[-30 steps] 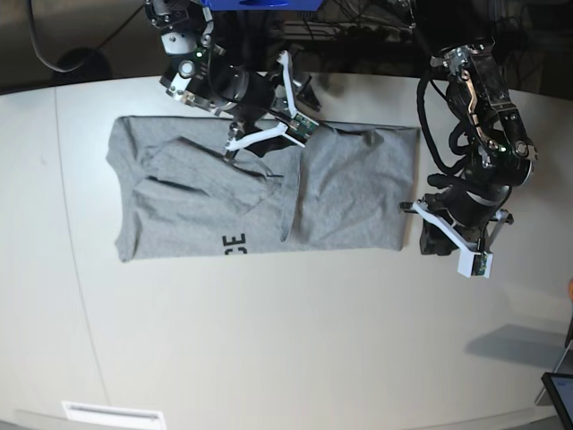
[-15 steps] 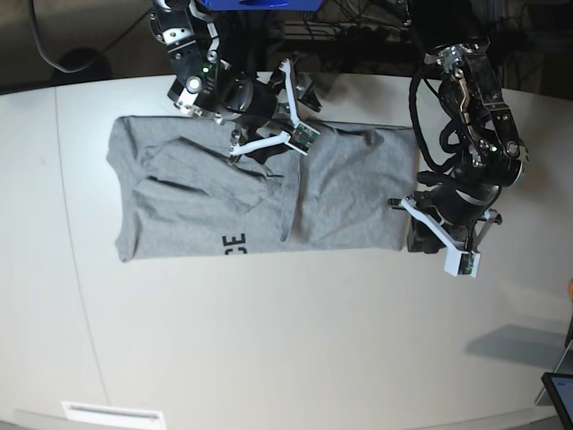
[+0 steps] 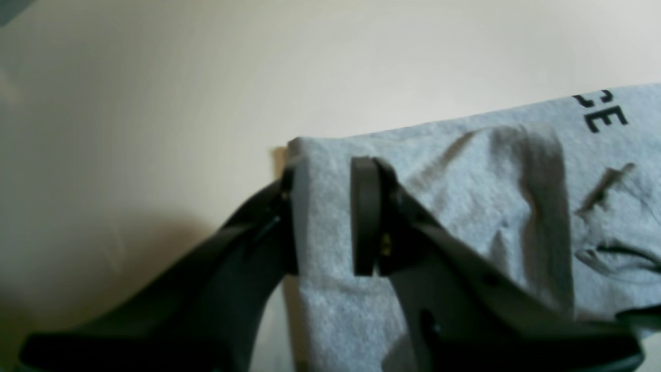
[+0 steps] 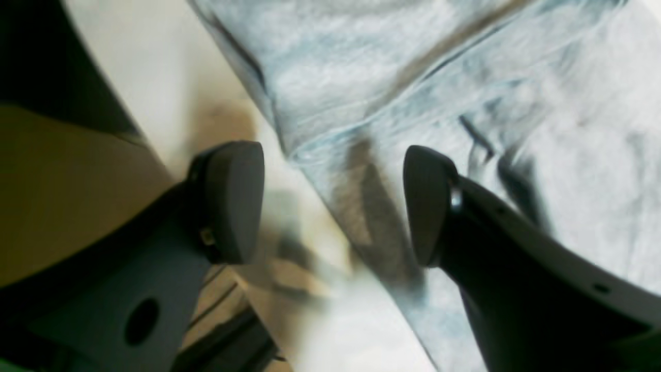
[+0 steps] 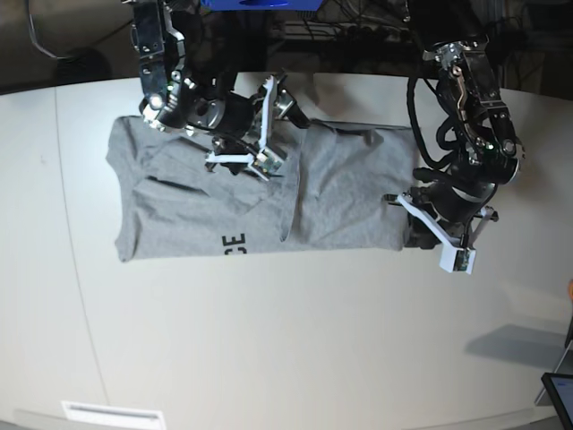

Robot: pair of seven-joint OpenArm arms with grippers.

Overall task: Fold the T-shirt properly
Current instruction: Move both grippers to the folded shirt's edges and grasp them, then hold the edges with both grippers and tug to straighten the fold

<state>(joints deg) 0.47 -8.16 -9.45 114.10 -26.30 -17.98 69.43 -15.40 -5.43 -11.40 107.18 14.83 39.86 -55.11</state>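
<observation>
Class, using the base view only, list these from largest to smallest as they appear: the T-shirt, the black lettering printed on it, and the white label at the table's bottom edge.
1. T-shirt, clearly largest.
2. White label.
3. Black lettering, smallest; only a few letters show.

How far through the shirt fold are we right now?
Done: the T-shirt lies narrowed to a band, sleeves tucked. In hand: nothing; the left gripper hovers partly open above its end; the right gripper hangs open over the far edge. Left: crosswise folds.
</observation>
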